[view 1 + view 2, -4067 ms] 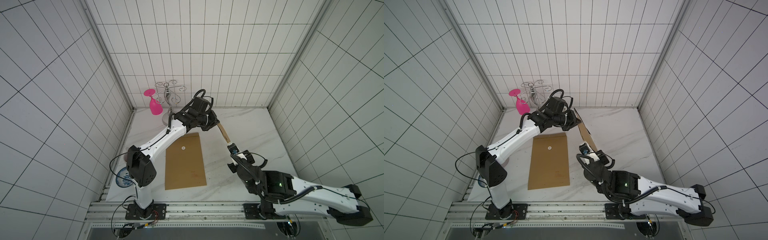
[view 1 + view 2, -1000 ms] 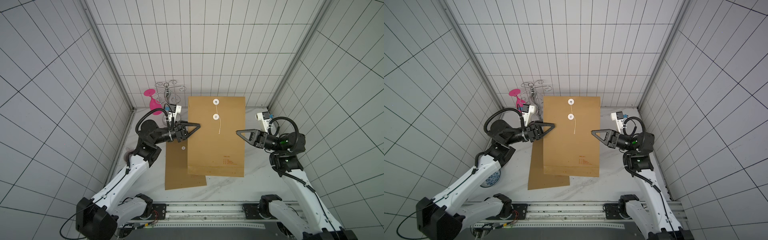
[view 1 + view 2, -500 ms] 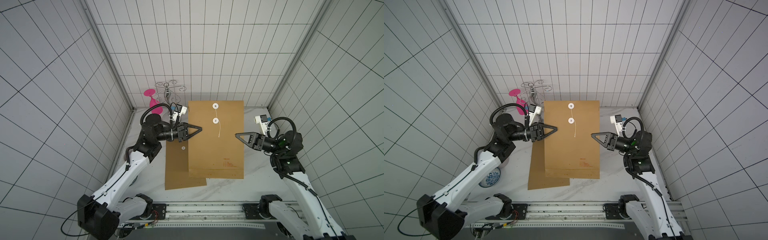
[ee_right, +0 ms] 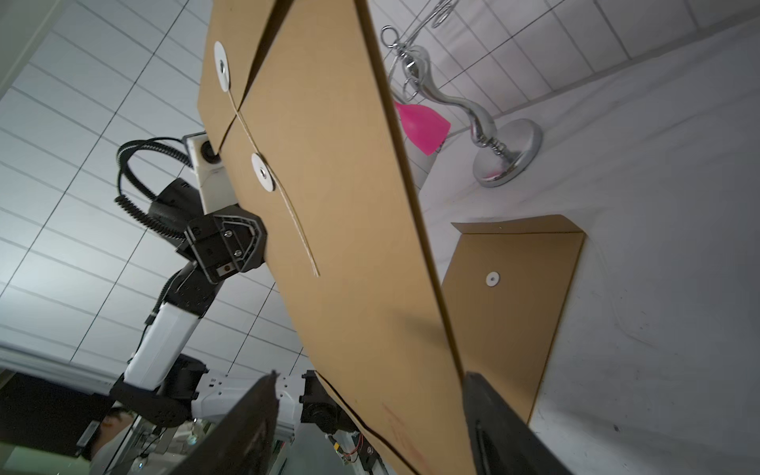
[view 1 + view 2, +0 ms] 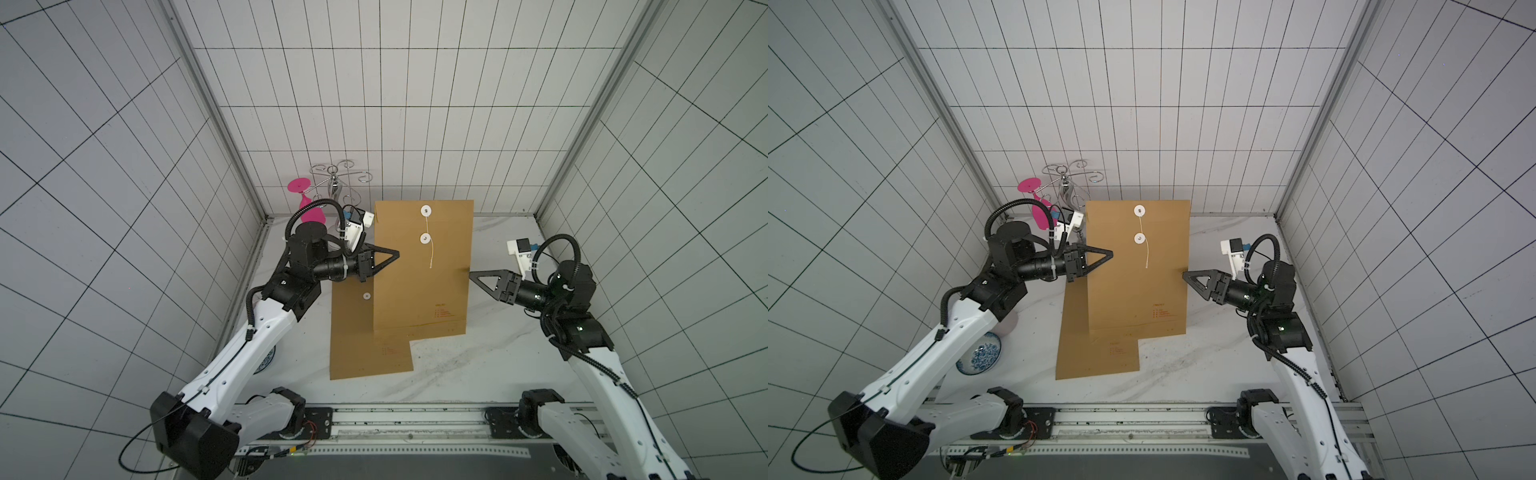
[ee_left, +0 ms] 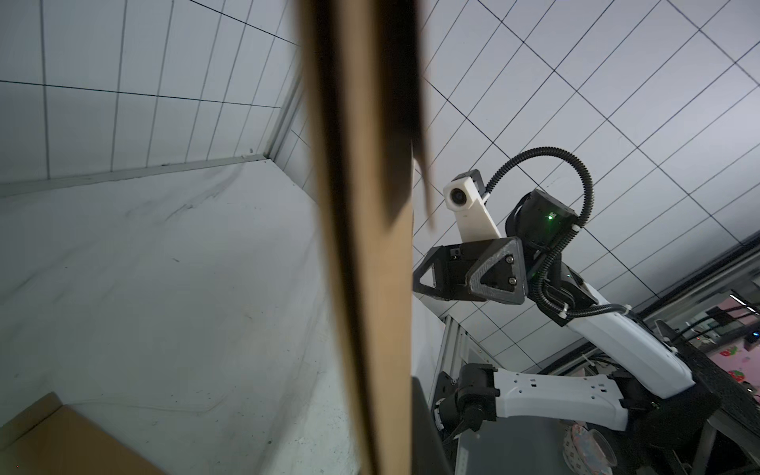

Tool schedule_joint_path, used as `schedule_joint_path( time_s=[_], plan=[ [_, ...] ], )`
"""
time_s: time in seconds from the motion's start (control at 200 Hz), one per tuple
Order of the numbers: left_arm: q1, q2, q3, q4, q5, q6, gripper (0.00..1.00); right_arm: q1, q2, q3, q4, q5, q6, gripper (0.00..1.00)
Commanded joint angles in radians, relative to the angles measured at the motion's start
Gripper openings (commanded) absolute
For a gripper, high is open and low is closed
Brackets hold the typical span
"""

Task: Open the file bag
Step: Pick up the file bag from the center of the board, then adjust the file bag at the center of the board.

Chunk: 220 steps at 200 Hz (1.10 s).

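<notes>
The file bag [image 5: 422,286] is a kraft-paper envelope with a string-and-button closure. It looks light, thin and fairly stiff across its face, but it would crease or sag if pinched hard near a corner. The paper is smooth, so a shallow bite on an edge could slip. It is best held along the side edges, well clear of the flap [image 4: 230,61], which the right wrist view shows standing slightly ajar. The string [image 5: 431,254] dangles loose past the lower button [image 5: 425,238].

The bag stands upright in the air with its flap end up, over a second file bag [image 5: 361,353] that lies flat on the marble tabletop [image 5: 478,370]. I cannot tell whether its lower edge touches that one.

The left gripper [image 5: 395,254] is clamped on the bag's left edge at about the height of the lower button and seems to carry it alone. The right gripper [image 5: 473,275] sits at the opposite edge, a little lower. Its fingers [image 4: 493,427] are spread wide, with the bag's edge between them and nothing pinched
</notes>
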Motion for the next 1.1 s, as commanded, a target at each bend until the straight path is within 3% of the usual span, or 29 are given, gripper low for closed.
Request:
schedule_joint_path(
  time_s=[0.0,0.135,0.27,0.345,0.39,0.555,0.655,0.76,0.895,1.094],
  plan=[
    [-0.069,-0.042,0.072,-0.122,-0.187,0.189,0.00,0.005,-0.044,0.054,-0.317,0.260,-0.179,0.75],
    [-0.146,-0.078,0.149,-0.204,-0.437,0.279,0.00,0.050,-0.103,-0.050,-0.357,0.312,-0.163,0.72],
    [-0.146,-0.140,0.156,-0.159,-0.603,0.284,0.00,0.263,-0.208,-0.191,-0.276,0.479,-0.080,0.63],
    [-0.146,-0.145,0.157,-0.139,-0.579,0.275,0.00,0.393,-0.215,-0.259,-0.212,0.561,-0.027,0.48],
    [-0.146,-0.139,0.158,-0.133,-0.568,0.261,0.00,0.453,-0.215,-0.303,-0.156,0.589,0.015,0.46],
    [-0.146,-0.103,0.153,-0.105,-0.560,0.225,0.00,0.690,-0.189,-0.408,-0.045,0.759,0.093,0.49],
    [-0.146,-0.081,0.153,-0.072,-0.520,0.203,0.00,0.818,-0.118,-0.429,-0.019,0.870,0.134,0.61],
    [-0.147,-0.055,0.163,-0.057,-0.502,0.205,0.00,0.871,0.003,-0.489,0.116,0.909,0.247,0.69],
    [-0.147,-0.007,0.160,-0.055,-0.484,0.205,0.00,0.943,0.242,-0.488,0.303,0.911,0.311,0.69],
    [-0.147,0.015,0.119,-0.065,-0.490,0.176,0.00,1.035,0.507,-0.400,0.435,0.931,0.335,0.66]
  ],
)
